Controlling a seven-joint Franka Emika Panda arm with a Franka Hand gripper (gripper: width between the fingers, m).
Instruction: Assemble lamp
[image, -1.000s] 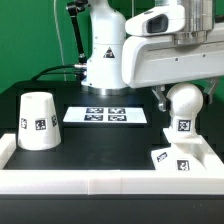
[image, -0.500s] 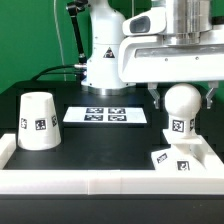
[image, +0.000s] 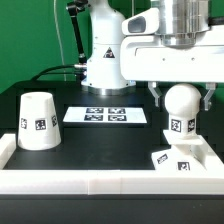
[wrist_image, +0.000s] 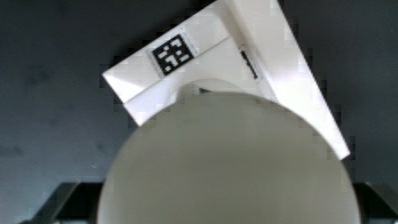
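Note:
My gripper (image: 181, 95) is shut on the ball-shaped white bulb (image: 181, 106), with a finger on each side of its round head. The bulb stands upright, its tagged neck in the top of the low sloped square base (image: 181, 157) at the exterior view's right. In the wrist view the bulb (wrist_image: 222, 160) fills the foreground and the base (wrist_image: 222, 60) with a tag lies beyond it. The cup-like shade (image: 37, 120) stands mouth down at the exterior view's left, apart from the gripper.
The marker board (image: 106, 115) lies flat in the middle of the black table. A white rail (image: 100, 181) runs along the front edge, with a raised corner at the left (image: 6, 150). The robot's base (image: 105, 60) stands behind the board.
The arm has swung so the gripper now faces squarely, with both fingers showing beside the bulb. The bulb has stayed nearly in place on the base. The shade has not moved.

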